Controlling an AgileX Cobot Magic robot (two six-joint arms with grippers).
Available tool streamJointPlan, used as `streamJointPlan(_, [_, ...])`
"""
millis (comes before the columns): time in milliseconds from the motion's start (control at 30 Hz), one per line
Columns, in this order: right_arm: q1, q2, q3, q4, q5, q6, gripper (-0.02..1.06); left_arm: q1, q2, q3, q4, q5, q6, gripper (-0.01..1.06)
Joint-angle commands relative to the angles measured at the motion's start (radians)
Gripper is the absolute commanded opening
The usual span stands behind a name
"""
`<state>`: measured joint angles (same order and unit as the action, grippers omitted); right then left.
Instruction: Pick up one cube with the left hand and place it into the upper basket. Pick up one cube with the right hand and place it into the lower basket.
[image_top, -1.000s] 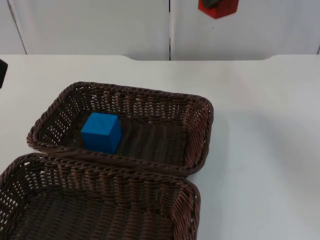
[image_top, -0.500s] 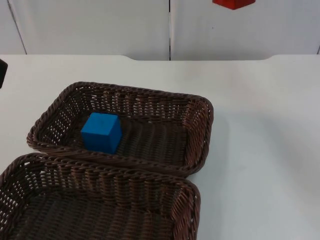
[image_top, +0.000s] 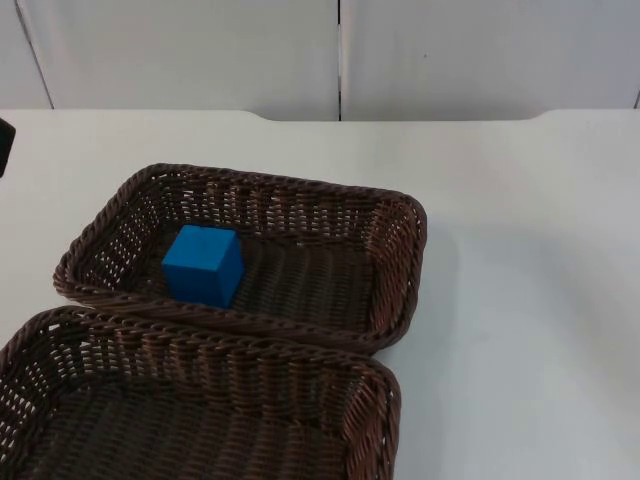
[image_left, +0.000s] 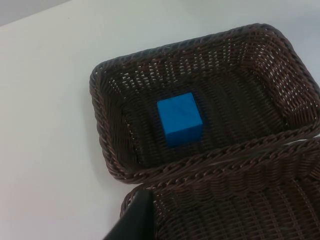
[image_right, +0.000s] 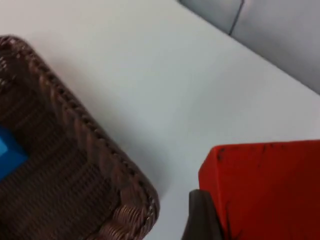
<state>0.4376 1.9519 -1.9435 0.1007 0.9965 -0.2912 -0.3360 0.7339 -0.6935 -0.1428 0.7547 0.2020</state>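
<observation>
Table: you have a white table top (image_top: 520, 300), evenly lit
Wall: behind it your grey partition wall (image_top: 200, 50), split by a dark vertical seam (image_top: 340, 60)

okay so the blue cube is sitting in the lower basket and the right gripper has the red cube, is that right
Not quite. The blue cube sits in the upper basket, not the lower basket; the top view shows it. The rest holds: in the right wrist view the red cube is at the right gripper's fingertip, apparently held.
</observation>
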Motion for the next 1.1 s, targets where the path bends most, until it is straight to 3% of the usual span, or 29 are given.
streamJointPlan(0, [0.022,-0.016,-0.008,-0.008,0.011,-0.021,0.00,-0.008,-0.006,0.004,0.004,-0.002,0.002,1.05])
streamJointPlan(433, [0.192,-0.016,0.048,-0.034,0.026,-0.019,0.00,-0.008,-0.006,0.004,0.004,-0.002,0.002,1.05])
streamJointPlan(667, [0.235,-0.065,0.216,-0.011,-0.080,-0.024,0.00,-0.008,-0.006,0.004,0.002,0.000,0.002,1.05])
streamJointPlan(1067, [0.315,-0.135,0.377,0.010,-0.164,-0.043,0.00,-0.008,-0.006,0.004,0.000,0.000,0.002,1.05])
